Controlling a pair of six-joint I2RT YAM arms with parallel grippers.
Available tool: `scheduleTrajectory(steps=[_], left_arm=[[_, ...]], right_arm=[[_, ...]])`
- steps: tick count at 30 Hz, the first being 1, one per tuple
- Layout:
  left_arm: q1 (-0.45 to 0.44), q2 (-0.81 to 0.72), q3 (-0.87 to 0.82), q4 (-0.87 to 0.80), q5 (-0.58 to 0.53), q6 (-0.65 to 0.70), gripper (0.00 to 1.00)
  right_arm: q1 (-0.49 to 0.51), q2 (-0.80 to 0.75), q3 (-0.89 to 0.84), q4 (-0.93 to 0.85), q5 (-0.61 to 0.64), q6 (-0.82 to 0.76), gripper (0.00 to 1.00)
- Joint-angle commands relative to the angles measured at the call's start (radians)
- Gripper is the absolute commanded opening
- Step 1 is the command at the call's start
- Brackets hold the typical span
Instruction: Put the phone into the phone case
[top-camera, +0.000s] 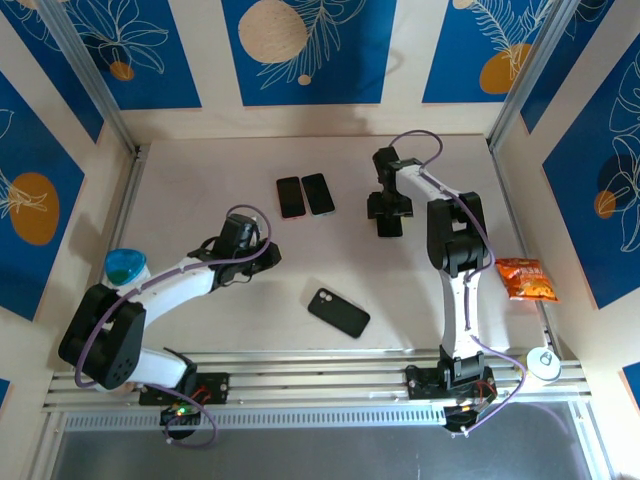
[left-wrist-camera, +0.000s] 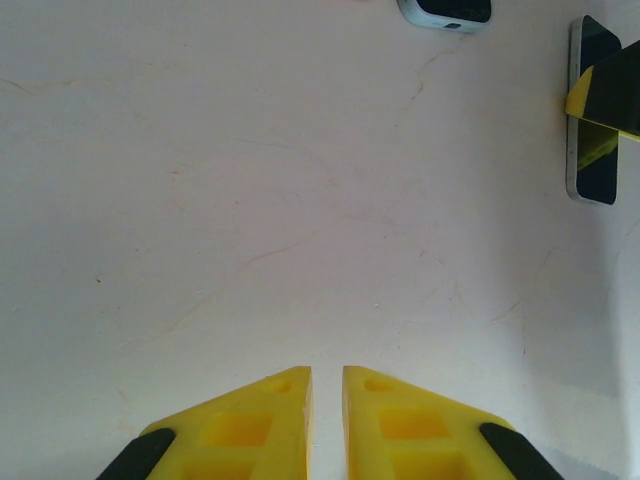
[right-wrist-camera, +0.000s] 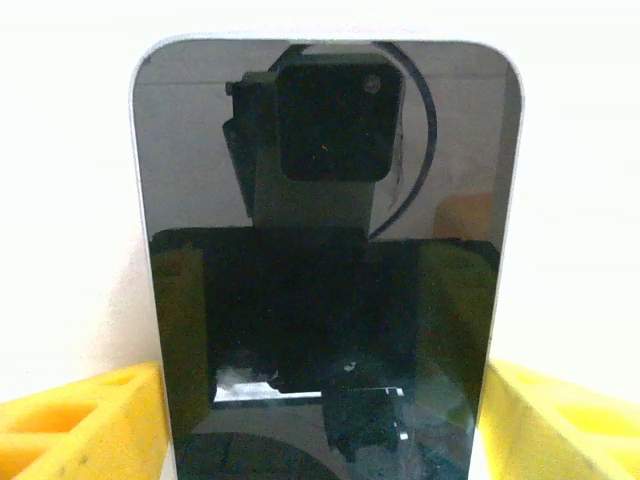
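Observation:
A dark phone (right-wrist-camera: 325, 250) lies screen up on the pale table, its glass mirroring the camera. My right gripper (right-wrist-camera: 322, 370) straddles it, the yellow fingers (right-wrist-camera: 90, 415) pressed against both long edges. From above, that gripper (top-camera: 388, 210) points down at the back right of the table, the phone (top-camera: 390, 229) sticking out beneath it. The black phone case (top-camera: 338, 312), with a camera cutout, lies flat near the front centre. My left gripper (top-camera: 245, 240) hovers left of centre; its fingers (left-wrist-camera: 327, 372) are nearly together with nothing between them. The left wrist view catches the phone (left-wrist-camera: 590, 160) at the right edge.
Two more phones lie side by side at the back centre, one red-rimmed (top-camera: 290, 197) and one dark (top-camera: 318, 193). An orange snack bag (top-camera: 526, 278) rests by the right wall, a blue-topped cup (top-camera: 125, 266) by the left wall, and a white round thing (top-camera: 543, 362) on the front rail.

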Motion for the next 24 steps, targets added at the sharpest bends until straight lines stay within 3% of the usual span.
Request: scheduleTrajectory(steps=[1, 4, 10, 20, 24], left_arm=[[-0.008, -0.031, -0.019, 0.009, -0.017, -0.001, 0.17], [-0.008, -0.040, -0.024, 0.008, -0.018, 0.002, 0.17], [-0.017, -0.033, -0.011, -0.018, -0.022, 0.031, 0.18], [-0.029, 0.101, 0.027, 0.115, 0.081, 0.000, 0.42], [-0.031, 0.187, 0.062, 0.196, 0.131, -0.029, 0.45]], right_arm=[[0.015, 0.036, 0.003, -0.036, 0.002, -0.010, 0.65], [0.021, 0.005, -0.035, -0.011, 0.000, -0.006, 0.56], [0.056, -0.131, -0.162, 0.043, -0.048, 0.001, 0.54], [0.194, -0.358, -0.357, 0.072, -0.131, 0.021, 0.53], [0.239, -0.408, -0.399, 0.081, -0.171, 0.033, 0.51]])
